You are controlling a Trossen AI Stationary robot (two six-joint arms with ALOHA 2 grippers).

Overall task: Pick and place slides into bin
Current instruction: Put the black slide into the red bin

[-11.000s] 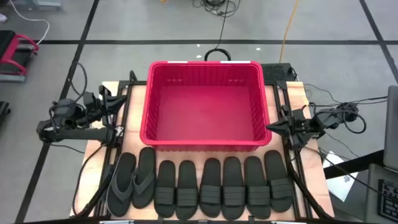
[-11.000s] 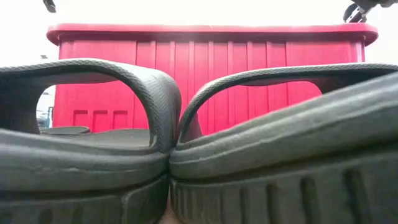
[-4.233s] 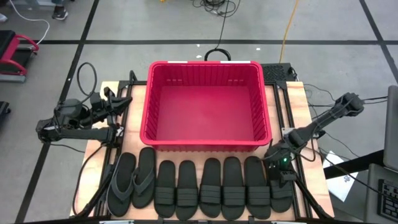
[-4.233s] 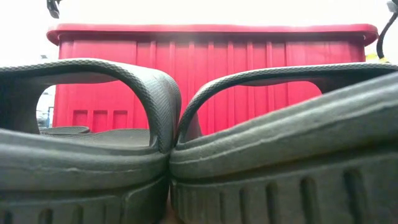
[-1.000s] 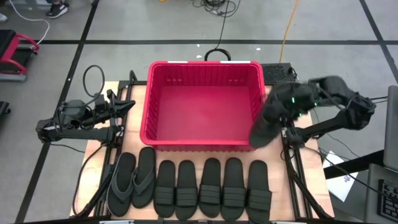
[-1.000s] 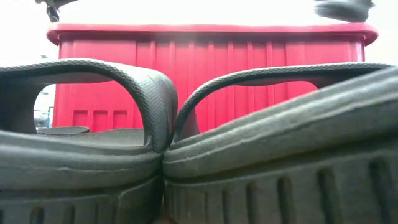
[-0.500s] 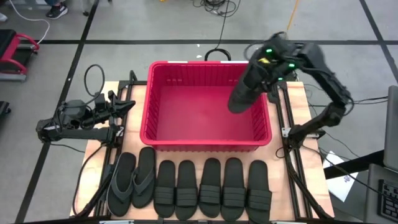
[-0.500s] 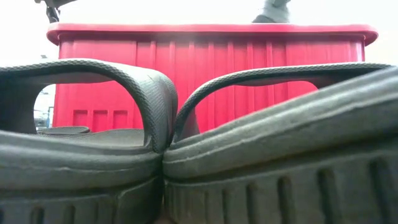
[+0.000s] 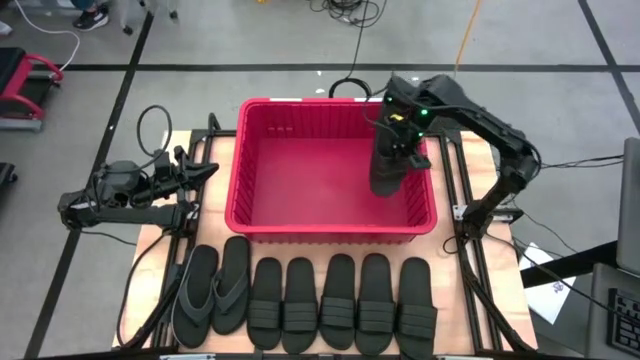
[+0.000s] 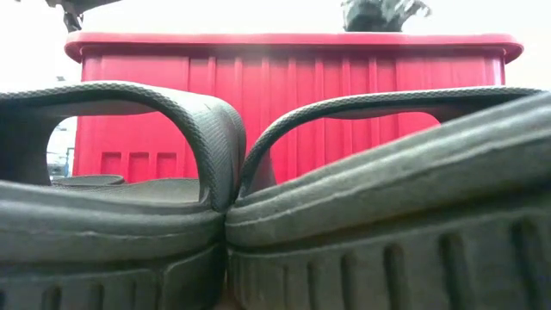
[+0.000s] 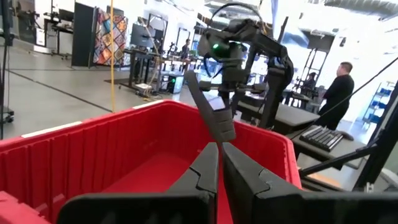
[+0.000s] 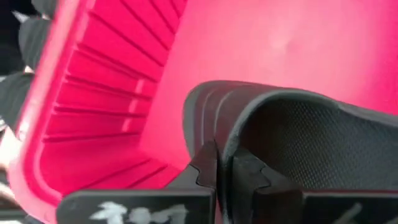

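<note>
My right gripper (image 9: 400,128) is shut on one black slide (image 9: 386,168) and holds it over the right part of the red bin (image 9: 232,190). The left wrist view shows that slide (image 11: 211,115) edge-on above the bin (image 11: 93,155). Several more black slides (image 9: 338,300) and a dark grey flip-flop pair (image 9: 215,292) lie soles down in a row along the table's near edge. My left gripper (image 9: 207,170) waits shut at the table's left, beside the bin. My right gripper pinches the slide's ribbed band strap (image 12: 208,134) between its two fingers, one finger outside the band and one under it. The fingers slant down from above. The slide hangs tilted below them, over the bin's floor, its lower end (image 11: 227,134) near rim height.
The bin's thick rim (image 10: 284,39) stands high between the slide row and the far side. Two slides (image 10: 129,198) fill the low view's foreground. Cables and arm mounts (image 9: 470,215) flank the bin. Beyond the table a person (image 11: 339,93) stands in the room.
My right gripper has carried the slide from outside the bin's right near corner, over the right rim and toward the table's far left, then sunk a little over the bin. Its wrist has rolled and the slide has turned with it, staying in the hold.
</note>
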